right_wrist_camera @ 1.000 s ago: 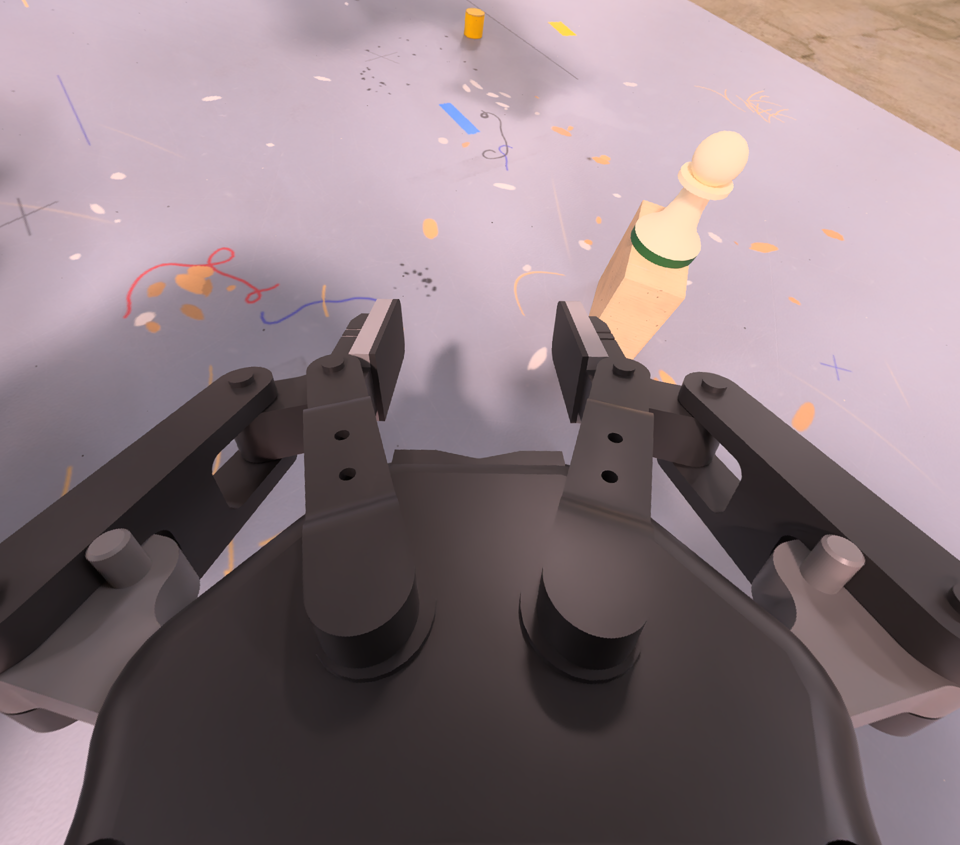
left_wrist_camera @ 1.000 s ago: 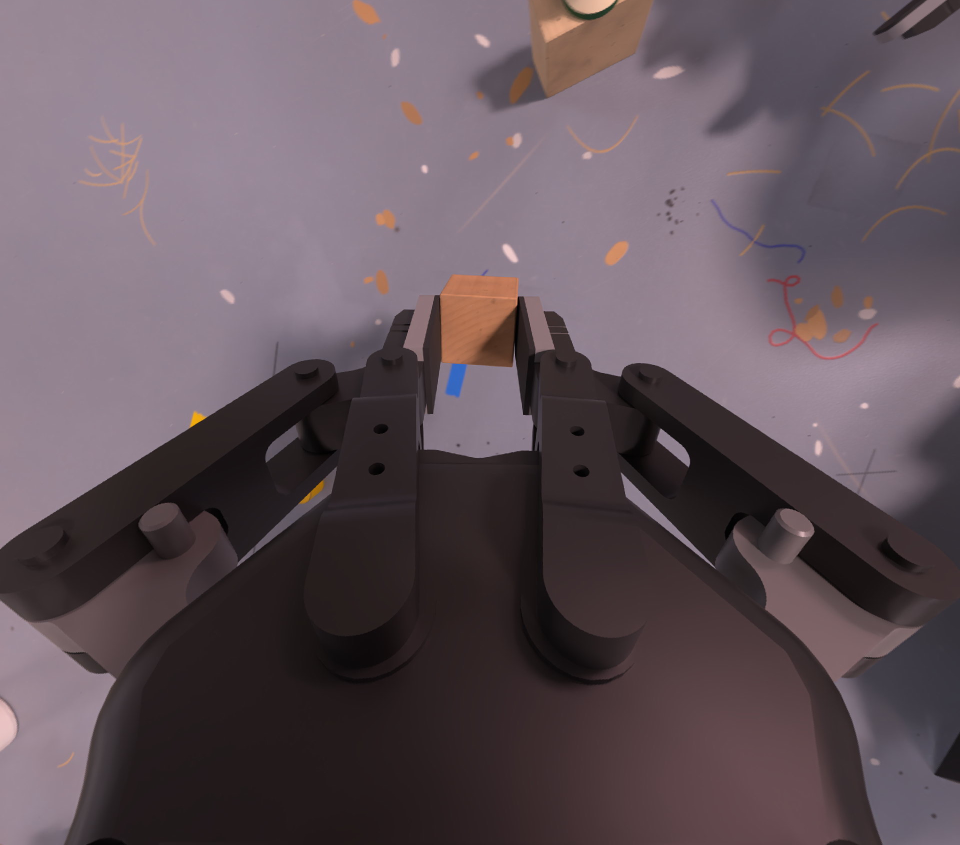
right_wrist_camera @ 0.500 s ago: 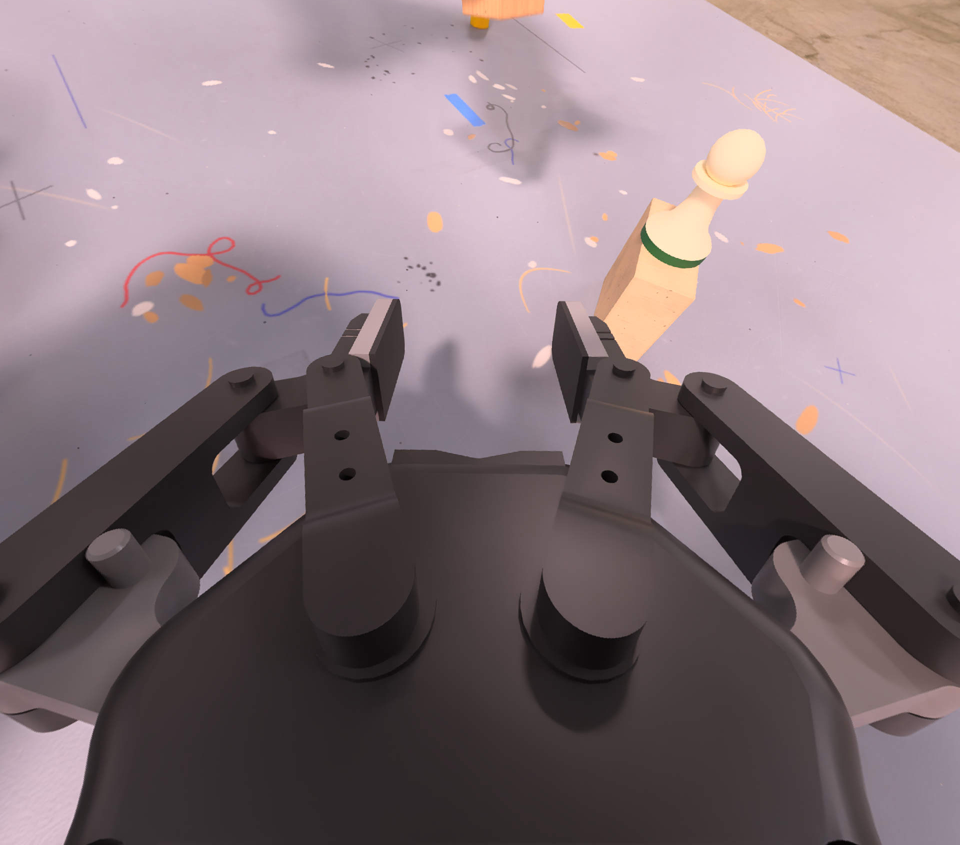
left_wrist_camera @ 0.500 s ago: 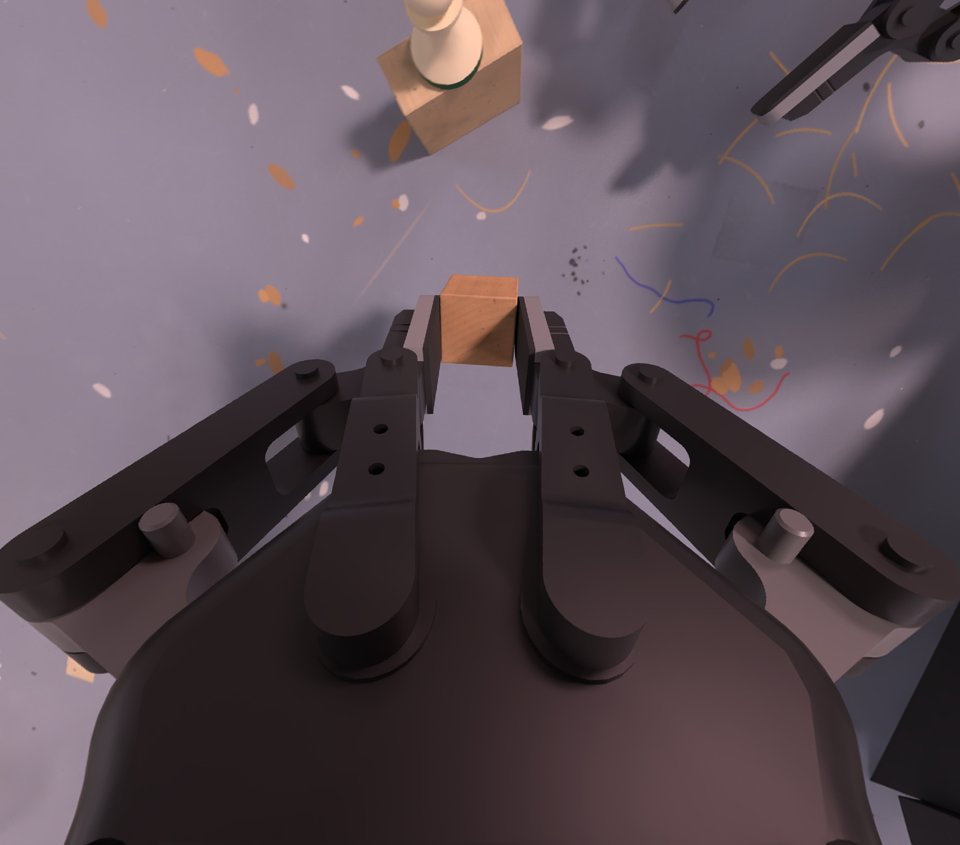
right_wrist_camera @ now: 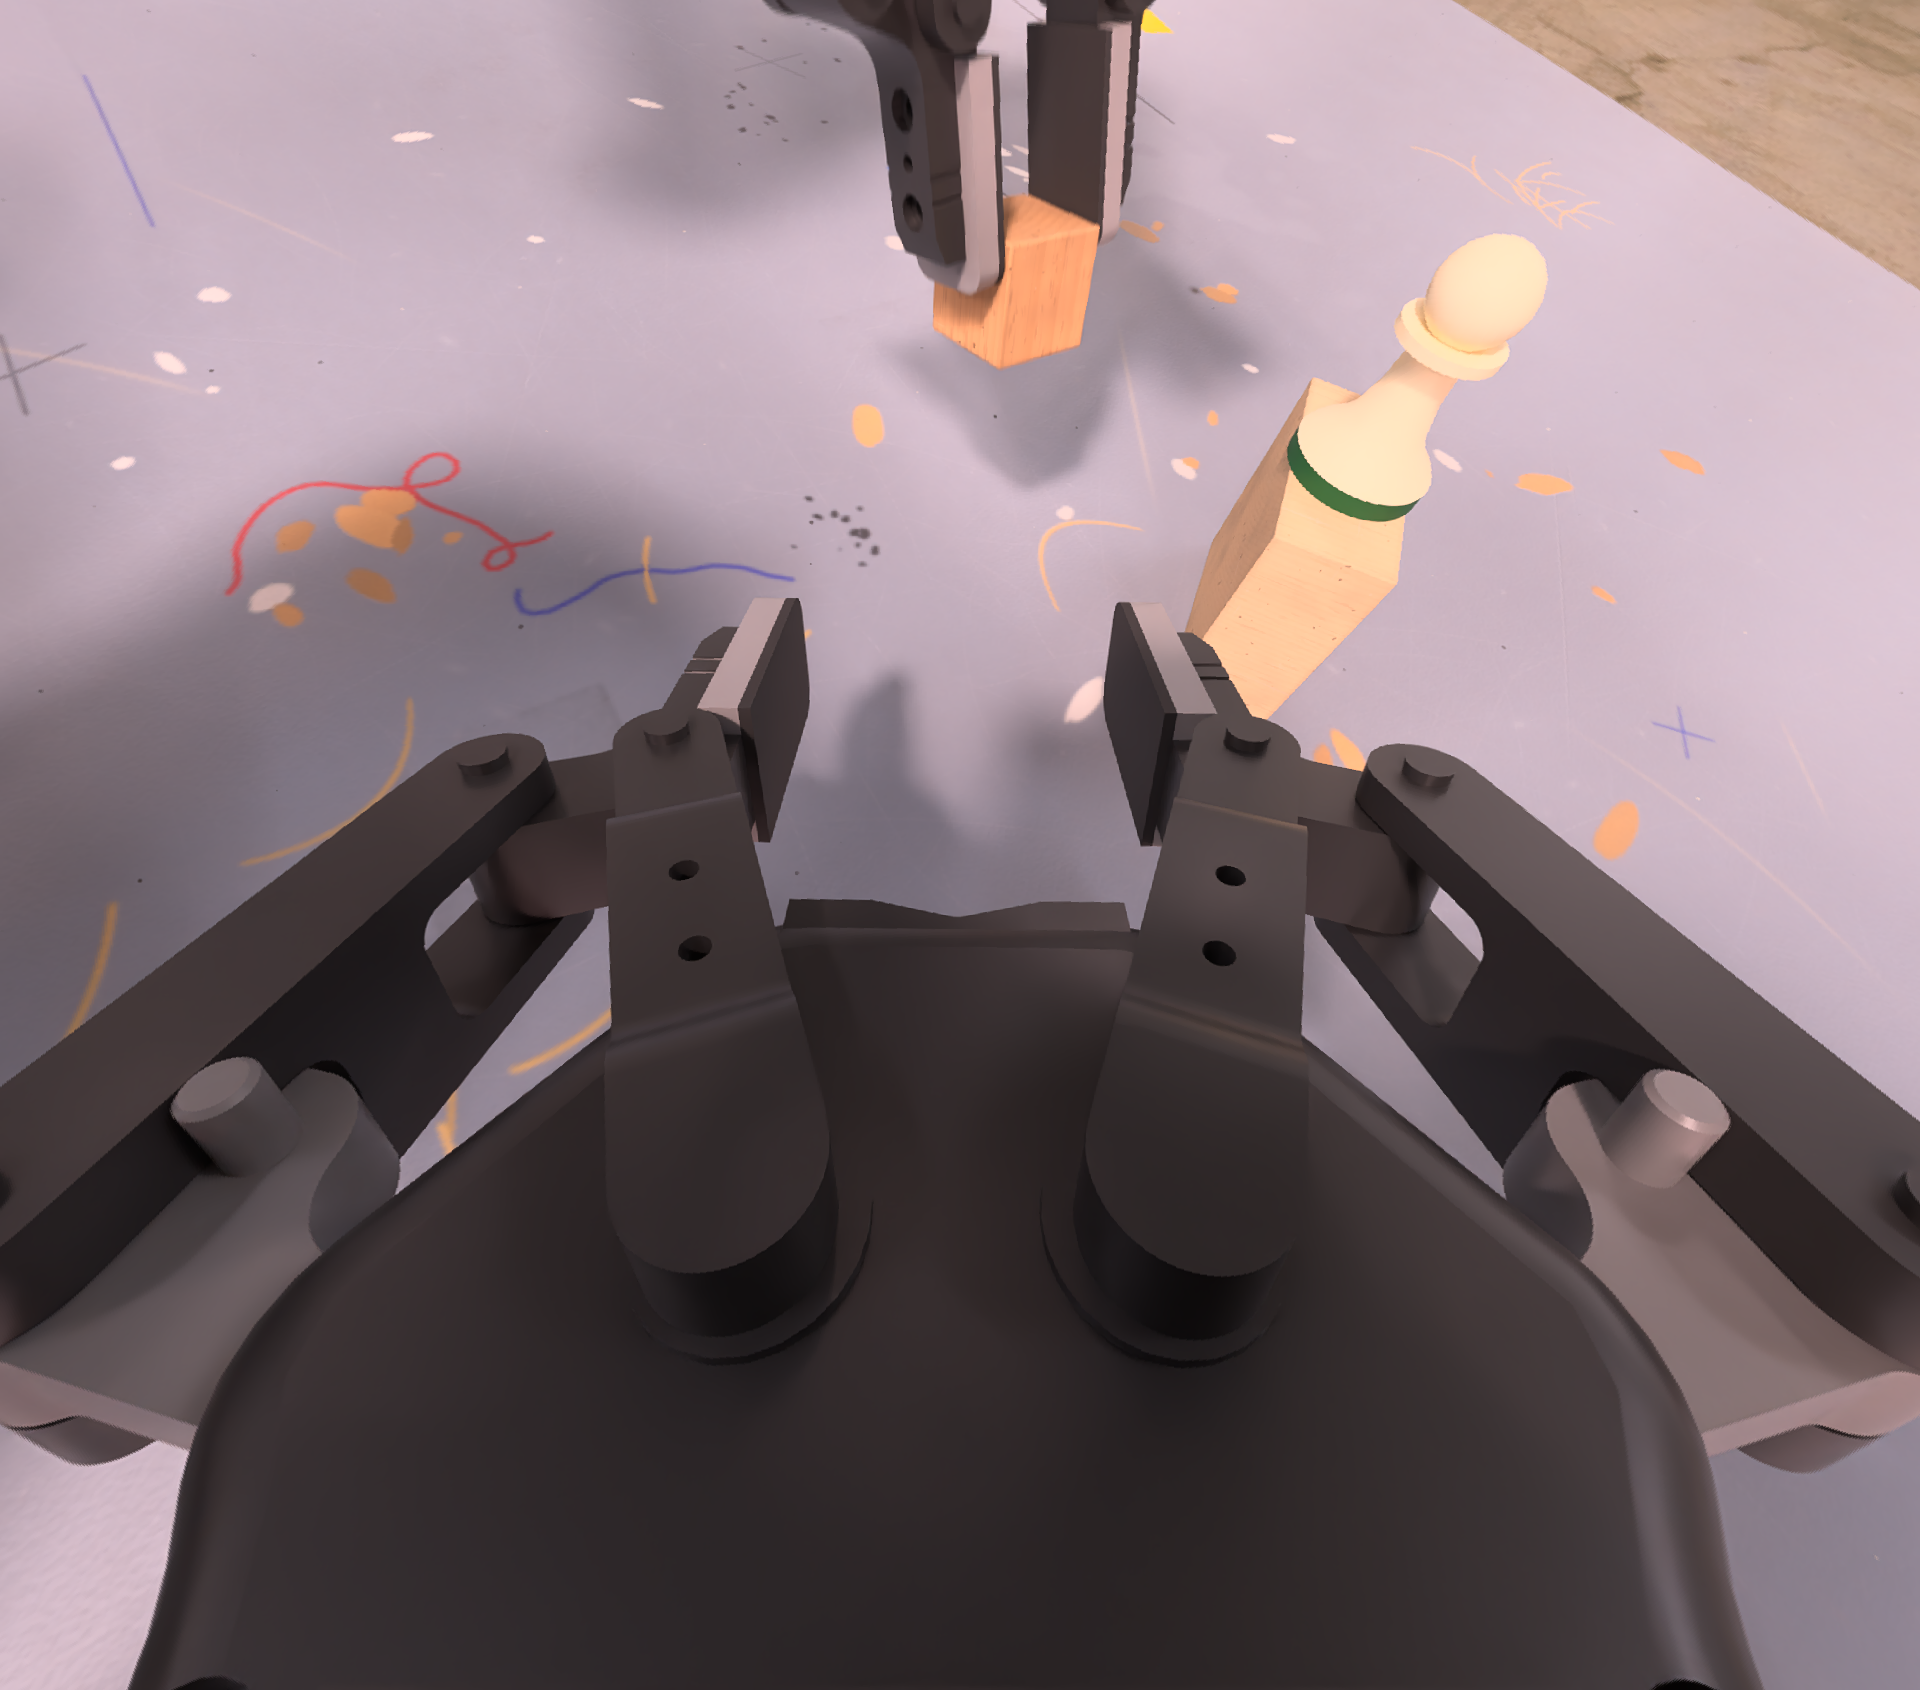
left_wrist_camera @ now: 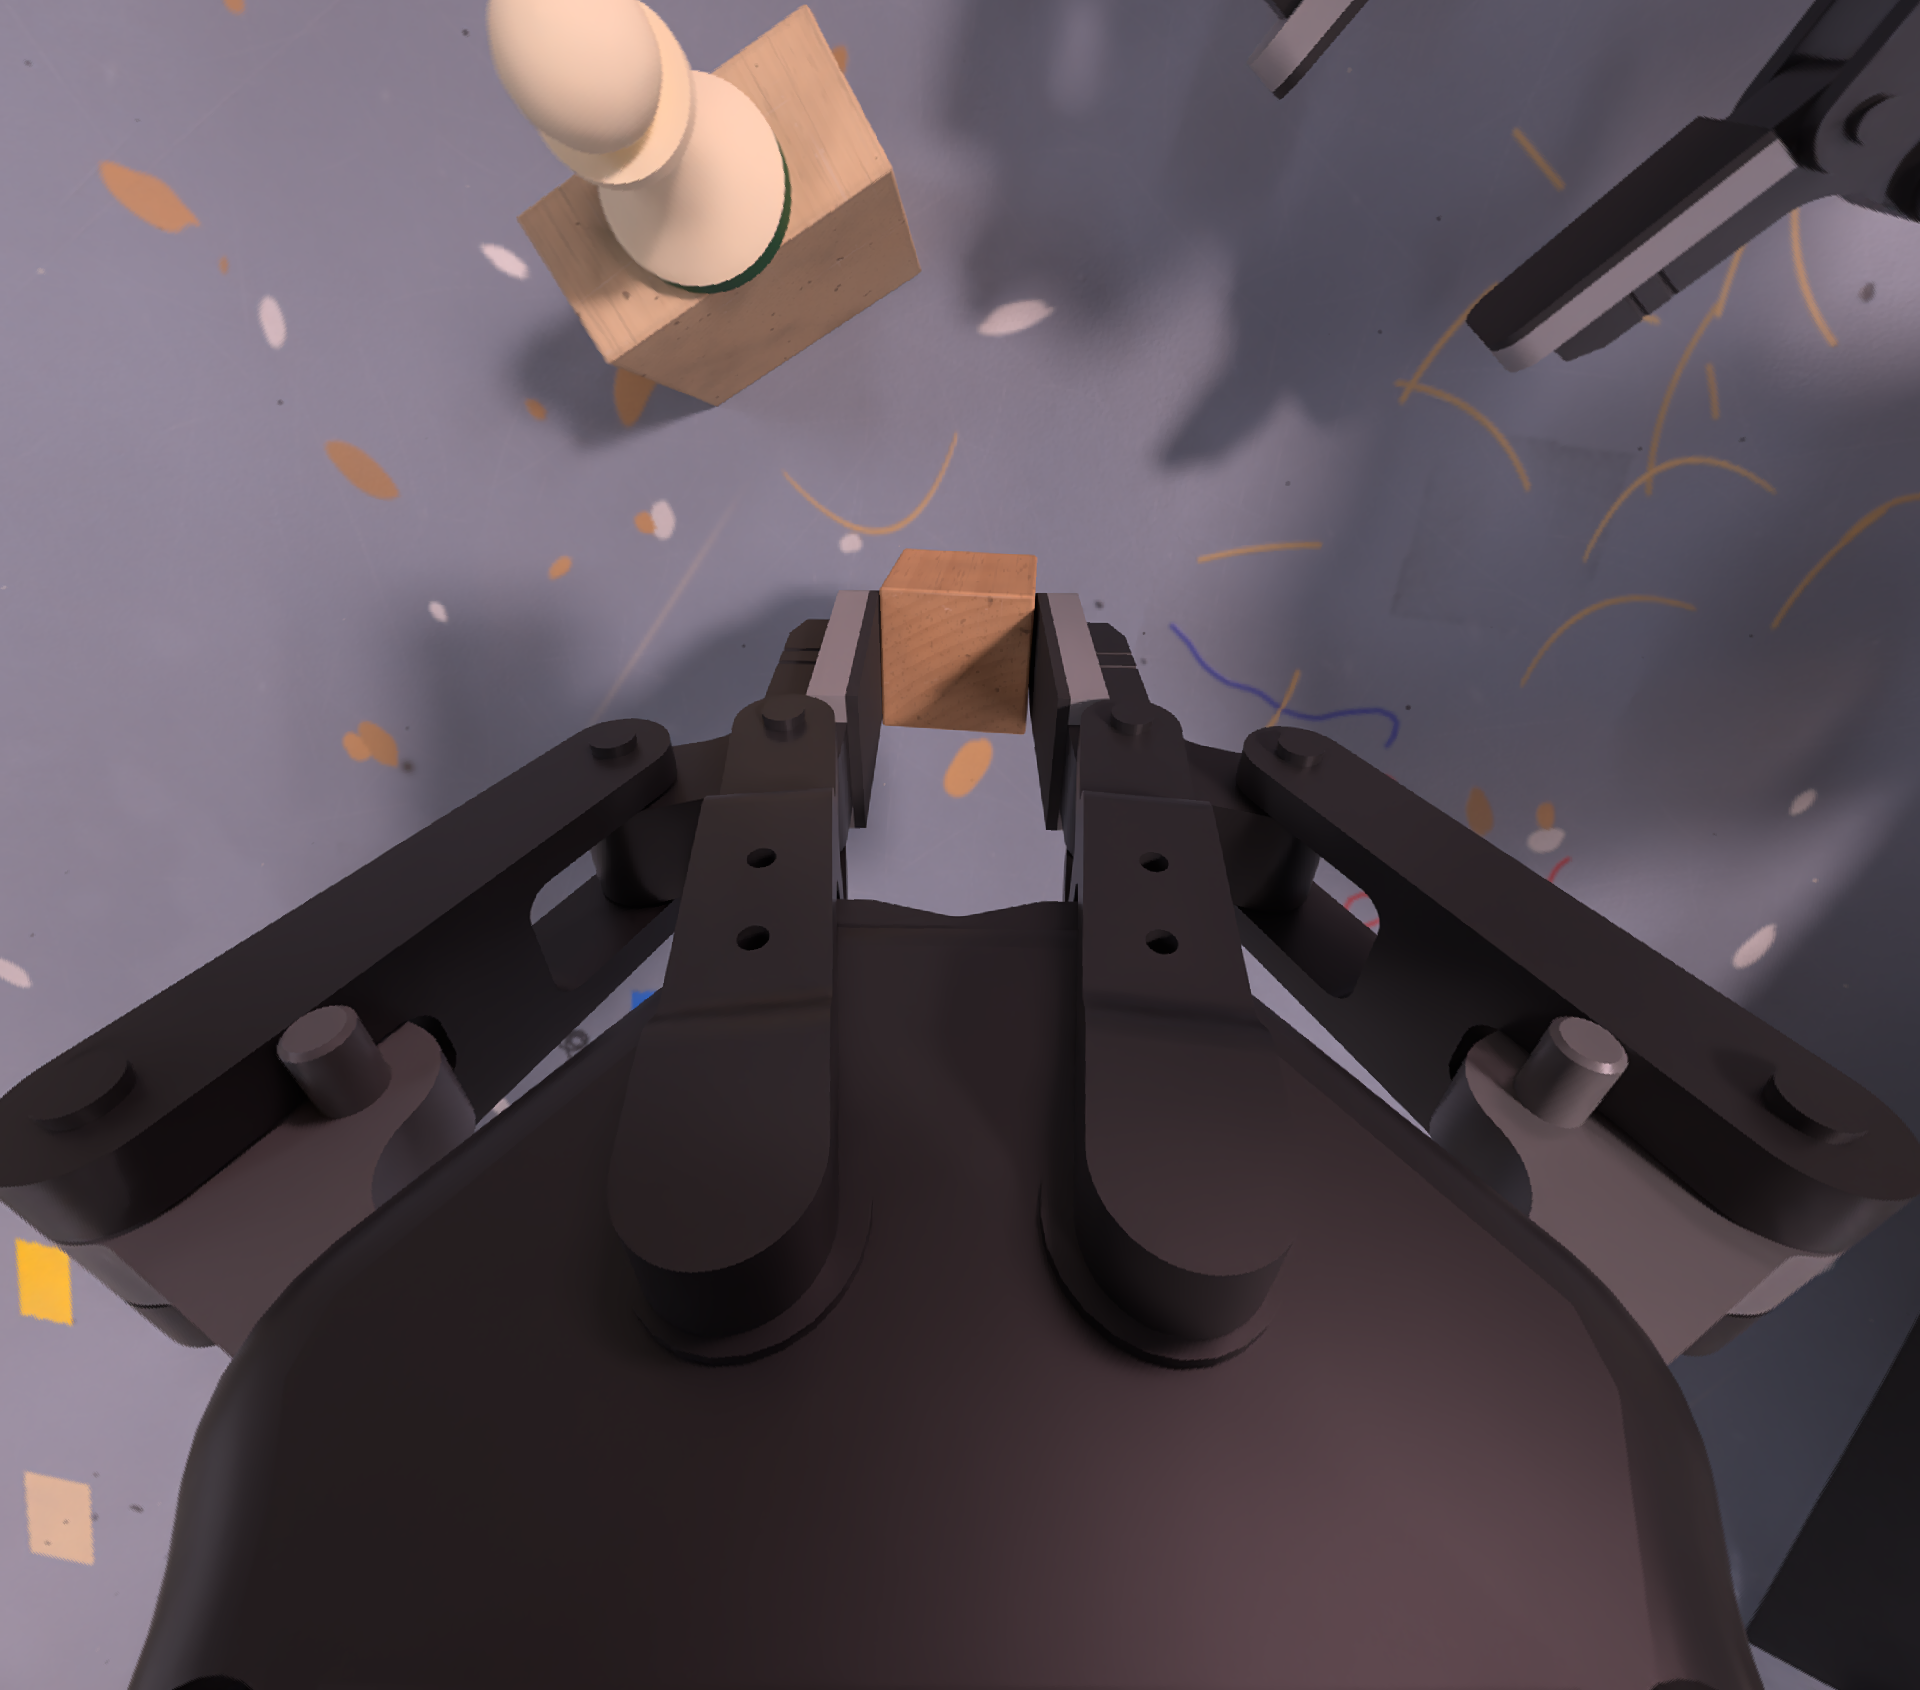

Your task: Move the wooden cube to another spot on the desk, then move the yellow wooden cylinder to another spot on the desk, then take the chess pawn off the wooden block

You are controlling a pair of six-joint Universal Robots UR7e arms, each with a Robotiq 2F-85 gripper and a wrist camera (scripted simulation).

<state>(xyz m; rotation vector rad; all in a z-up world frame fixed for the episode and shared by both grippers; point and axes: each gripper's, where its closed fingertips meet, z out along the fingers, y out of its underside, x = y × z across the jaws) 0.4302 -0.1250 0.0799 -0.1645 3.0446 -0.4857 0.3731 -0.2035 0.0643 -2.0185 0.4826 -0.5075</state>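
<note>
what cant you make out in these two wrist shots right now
- Yellow wooden cylinder: in neither view.
- Whether the wooden cube touches the desk: underside hidden in both views.
- Chess pawn base: the left wrist view shows it from above; wooden block foot is behind the right gripper.

bare desk [right_wrist_camera: 644, 310] lies left of the held wooden cube [right_wrist_camera: 1023, 290]; chess pawn [right_wrist_camera: 1403, 414] on its wooden block [right_wrist_camera: 1288, 601] stands right.
</note>
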